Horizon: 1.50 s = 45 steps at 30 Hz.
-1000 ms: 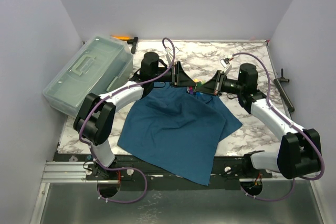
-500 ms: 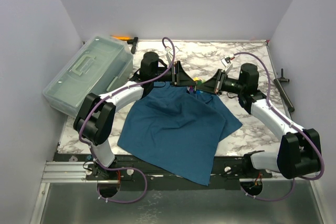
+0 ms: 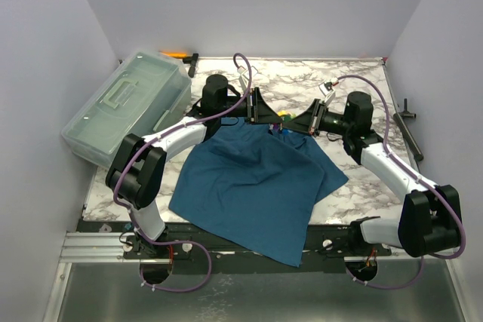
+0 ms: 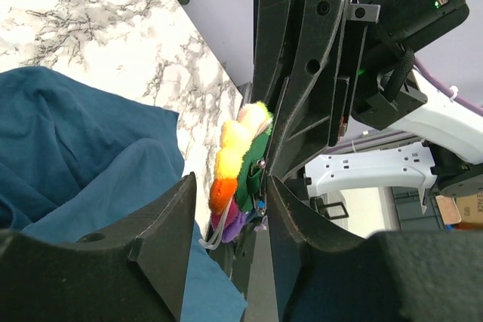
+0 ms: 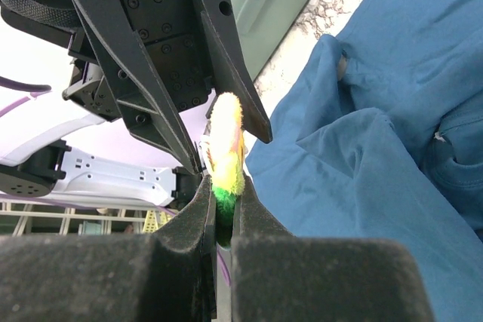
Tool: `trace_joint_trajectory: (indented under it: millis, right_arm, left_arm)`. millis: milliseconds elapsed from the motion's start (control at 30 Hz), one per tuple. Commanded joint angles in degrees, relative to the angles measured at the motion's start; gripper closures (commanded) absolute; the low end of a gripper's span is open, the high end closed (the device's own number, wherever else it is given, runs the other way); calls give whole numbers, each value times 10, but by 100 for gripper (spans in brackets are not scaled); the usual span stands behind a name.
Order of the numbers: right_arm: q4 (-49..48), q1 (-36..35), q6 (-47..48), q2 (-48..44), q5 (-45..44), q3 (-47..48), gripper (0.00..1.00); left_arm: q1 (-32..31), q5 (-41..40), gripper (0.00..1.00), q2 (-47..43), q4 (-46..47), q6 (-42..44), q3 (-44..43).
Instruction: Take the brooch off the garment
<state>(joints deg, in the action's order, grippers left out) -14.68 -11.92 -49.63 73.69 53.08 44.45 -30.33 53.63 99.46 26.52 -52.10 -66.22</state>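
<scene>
The right gripper (image 5: 221, 190) is closed tight on the brooch (image 5: 225, 137), pinching its green lower edge between the two fingertips at the bottom centre of the right wrist view. The yellow fluff stands up above them.

The left gripper (image 4: 230, 180) faces it from the other side, its jaws partly apart. In the left wrist view the brooch (image 4: 238, 160) sits in the gap between the two dark fingers (image 4: 170, 239) at the bottom centre of the frame, showing yellow, orange, green and purple. There is a little space beside it on the frame's left side. I cannot tell whether either finger touches it.

From above, the two grippers meet nose to nose at the centre of the frame, just over the upper edge of the T-shirt (image 3: 253, 179). The brooch (image 3: 283, 118) is a small bright spot between them. I cannot tell whether it is fastened to the cloth.

The T-shirt lies rumpled across the middle of the marble-patterned table (image 3: 355, 81), reaching down to the near edge. A clear plastic box (image 3: 124, 103) sits at the upper left of the frame, well apart from the grippers.
</scene>
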Motion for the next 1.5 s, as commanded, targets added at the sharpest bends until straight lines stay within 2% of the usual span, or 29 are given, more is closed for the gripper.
trace_joint_trajectory:
  millis: [0, 567, 1033, 1467]
  right_arm:
    - [-42, 3, -8, -14, 24, -9, 99]
    - [-61, 2, -6, -19, 41, -16, 99]
    - [-70, 3, -7, -25, 42, -18, 99]
    - [-89, 2, -16, -28, 43, -24, 100]
  left_arm:
    - [-1, 15, 58, 11, 7, 4, -7]
    - [-11, 28, 68, 26, 9, 2, -24]
    - [-12, 31, 67, 37, 9, -5, -30]
    - [-15, 35, 72, 41, 9, -9, -32]
